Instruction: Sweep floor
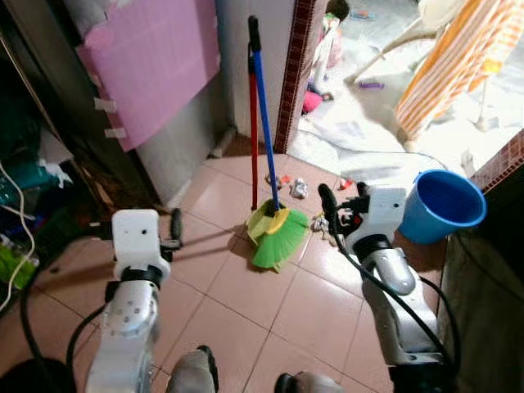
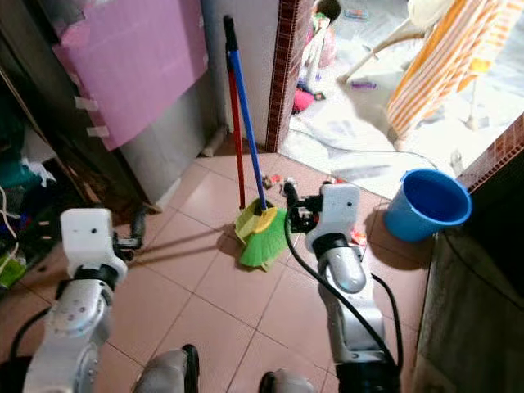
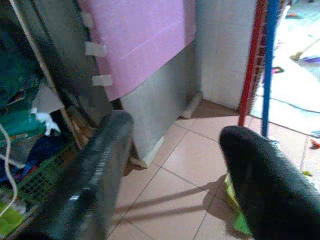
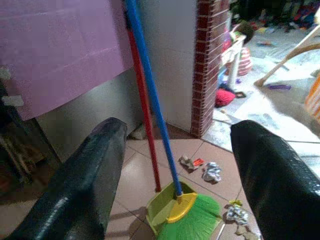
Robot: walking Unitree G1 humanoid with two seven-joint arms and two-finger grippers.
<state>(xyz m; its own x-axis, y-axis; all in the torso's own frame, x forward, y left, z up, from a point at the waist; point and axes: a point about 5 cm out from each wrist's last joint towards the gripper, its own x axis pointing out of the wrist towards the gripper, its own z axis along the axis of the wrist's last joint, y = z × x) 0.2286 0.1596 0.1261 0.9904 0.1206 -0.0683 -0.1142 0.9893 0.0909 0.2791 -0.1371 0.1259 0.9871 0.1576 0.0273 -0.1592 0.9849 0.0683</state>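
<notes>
Both silver arms reach forward high over the tiled floor [image 1: 246,295] in the left eye view, the left gripper [image 1: 175,227] and the right gripper [image 1: 327,202] raised short of the corner and holding nothing. Ahead, a broom [image 1: 266,139] with a blue handle and green bristles leans upright against the white wall, a red-handled dustpan [image 1: 255,143] just beside it; paper scraps [image 1: 299,188] lie near the bristles and a blue bucket [image 1: 443,205] stands off to the right.

From the left wrist, the fingers [image 3: 95,175] are spread wide, with the two handles beyond them.

From the right wrist, the fingers [image 4: 80,185] are also wide apart, with the broom handle between them but farther off.

I judge this the approach: sweeping has not begun, and next the right gripper must move in and close around the handle.
</notes>
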